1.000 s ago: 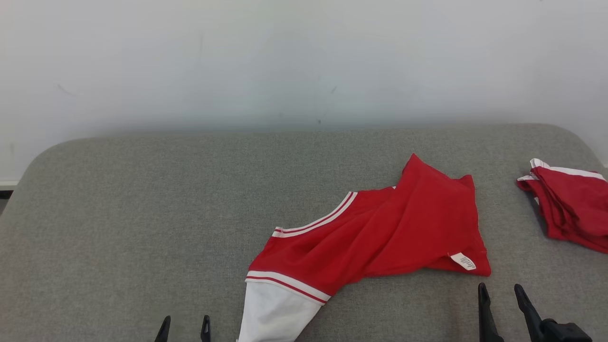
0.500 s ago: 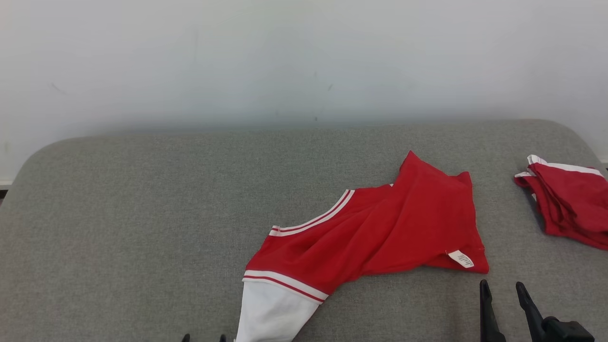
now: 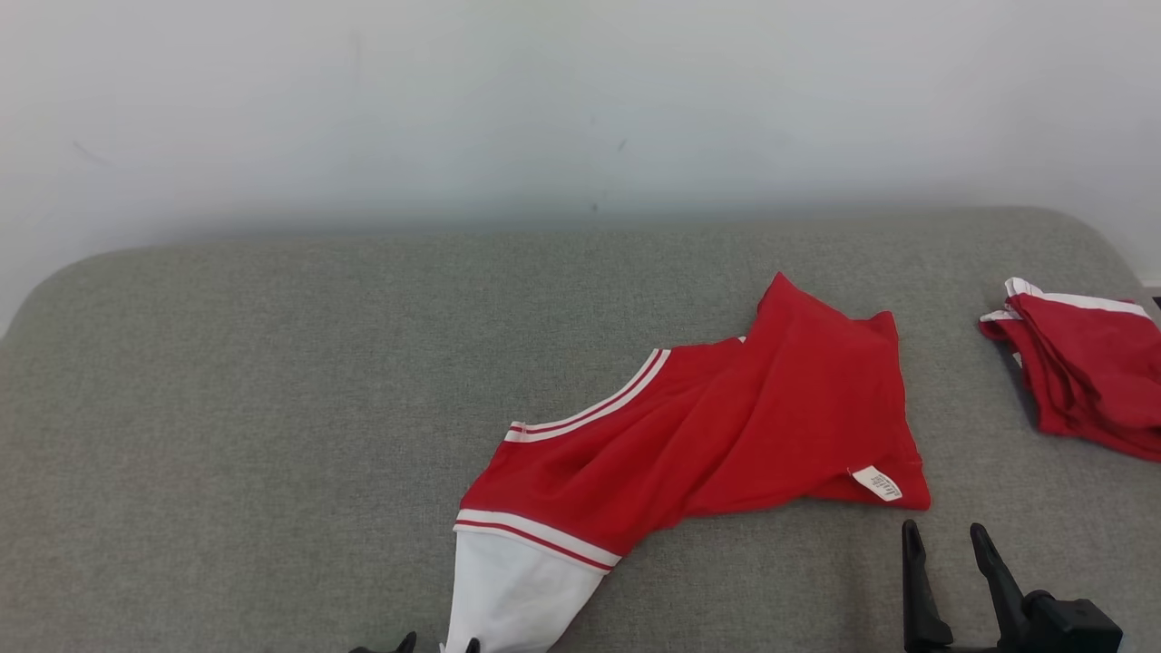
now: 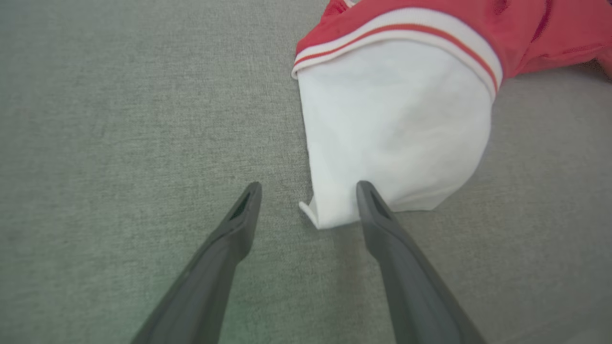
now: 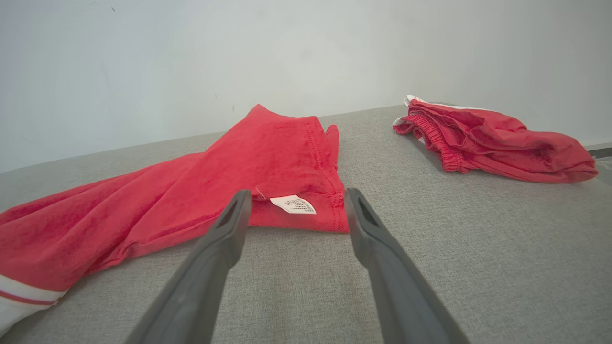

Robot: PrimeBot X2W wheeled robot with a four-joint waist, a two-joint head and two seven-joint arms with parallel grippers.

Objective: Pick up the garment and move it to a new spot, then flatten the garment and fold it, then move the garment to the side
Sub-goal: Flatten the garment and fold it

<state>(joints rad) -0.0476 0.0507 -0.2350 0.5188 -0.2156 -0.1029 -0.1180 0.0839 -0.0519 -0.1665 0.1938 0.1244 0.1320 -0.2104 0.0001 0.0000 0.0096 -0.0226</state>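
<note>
Both left claw [image 4: 308,185] and right claw [image 5: 297,192] gape wide, empty, beside a crumpled red-and-white fabric garment [image 3: 726,426] lying on a grey upholstered bench [image 3: 227,408].

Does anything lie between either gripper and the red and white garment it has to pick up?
Nothing visible does. The left gripper is open at the garment's white corner; the right gripper faces the hem by the label, bare grey surface between. The other red garment lies apart, to the right.
</note>
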